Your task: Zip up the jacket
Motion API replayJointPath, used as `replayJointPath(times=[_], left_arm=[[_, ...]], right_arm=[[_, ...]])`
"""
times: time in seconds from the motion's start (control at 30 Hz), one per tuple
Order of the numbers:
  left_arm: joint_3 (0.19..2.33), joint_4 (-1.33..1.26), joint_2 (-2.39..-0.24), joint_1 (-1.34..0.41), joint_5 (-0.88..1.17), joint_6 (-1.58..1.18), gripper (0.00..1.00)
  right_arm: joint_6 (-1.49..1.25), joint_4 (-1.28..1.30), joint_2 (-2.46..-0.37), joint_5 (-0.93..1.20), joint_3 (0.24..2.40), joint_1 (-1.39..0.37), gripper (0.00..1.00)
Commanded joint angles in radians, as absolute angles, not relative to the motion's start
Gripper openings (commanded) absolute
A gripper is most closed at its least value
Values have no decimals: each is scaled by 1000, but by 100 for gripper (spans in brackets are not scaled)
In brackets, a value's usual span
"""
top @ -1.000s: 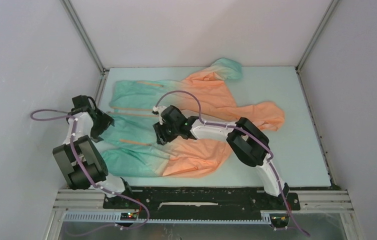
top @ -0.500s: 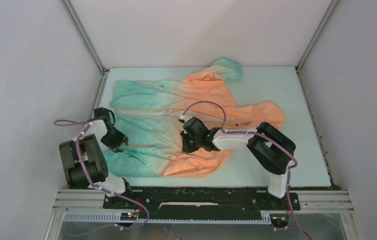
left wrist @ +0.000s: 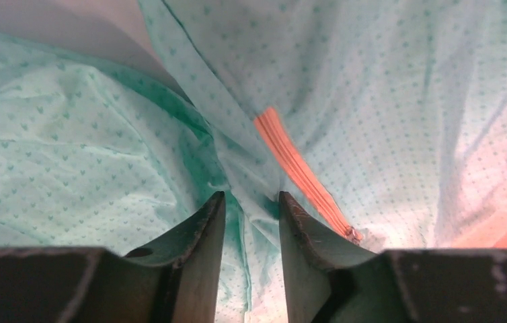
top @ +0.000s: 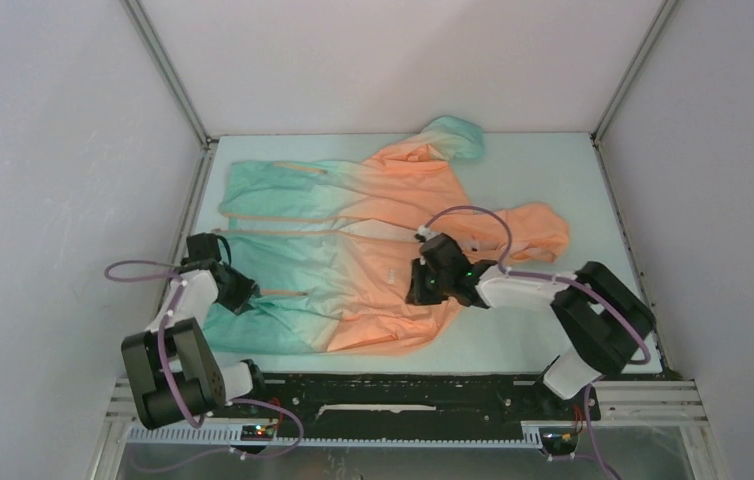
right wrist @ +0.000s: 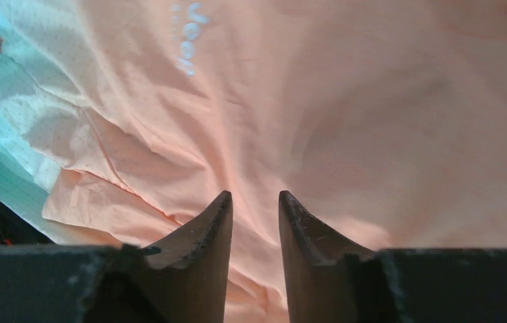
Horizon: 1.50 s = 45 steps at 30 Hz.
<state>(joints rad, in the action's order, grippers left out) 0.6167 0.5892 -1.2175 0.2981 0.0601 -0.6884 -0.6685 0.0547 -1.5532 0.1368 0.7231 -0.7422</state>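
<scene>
The jacket [top: 353, 250] lies flat on the table, teal hem to the left and orange hood to the right. Its orange front zip [top: 353, 235] runs left to right across the middle. My left gripper [top: 240, 292] sits low over the teal hem by an orange pocket zip [top: 283, 292]. In the left wrist view its jaws [left wrist: 251, 196] stand a little apart over a teal fold, with the pocket zip [left wrist: 298, 165] just to the right. My right gripper [top: 416, 285] hovers over the orange chest. Its jaws [right wrist: 255, 195] are slightly apart and empty, near a white logo [right wrist: 189, 37].
The pale table [top: 563, 320] is boxed in by grey walls, with metal posts [top: 168, 80] at the back corners. A black rail [top: 403, 385] with the arm bases runs along the near edge. Purple cables loop from both wrists.
My right gripper has moved right, from the teal-orange middle to the orange part. My left gripper has drawn back towards the near left hem. The jacket's lower front lies flatter.
</scene>
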Motion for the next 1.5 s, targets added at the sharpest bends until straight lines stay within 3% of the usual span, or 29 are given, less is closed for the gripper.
replayJointPath(times=[0.0,0.1,0.33,0.47,0.67,0.87,1.0,1.17,1.47], left_arm=[[626,527,-1124,243,58,-647,49],[650,525,-1042,192,70,-618,60],[781,608,-940,150,151,-539,80],[882,655,-919,150,141,-480,86],[1026,730,-973,150,86,-423,87],[1039,691,-1000,150,87,-417,89],[1070,697,-1022,150,94,-405,89],[1089,688,-1038,150,104,-402,89],[1100,635,-1097,188,136,-435,88]], right_arm=[[-633,138,-1350,212,644,-634,48],[-588,204,-1187,197,589,-552,70],[-661,330,-1181,58,602,-396,74],[-784,316,-1256,77,604,-396,66],[-907,277,-1324,7,604,-459,60],[-986,281,-1357,-77,613,-461,39],[-987,276,-1397,-56,619,-437,34],[-948,336,-1422,-60,640,-385,1],[-887,436,-1261,-93,579,-202,0]])
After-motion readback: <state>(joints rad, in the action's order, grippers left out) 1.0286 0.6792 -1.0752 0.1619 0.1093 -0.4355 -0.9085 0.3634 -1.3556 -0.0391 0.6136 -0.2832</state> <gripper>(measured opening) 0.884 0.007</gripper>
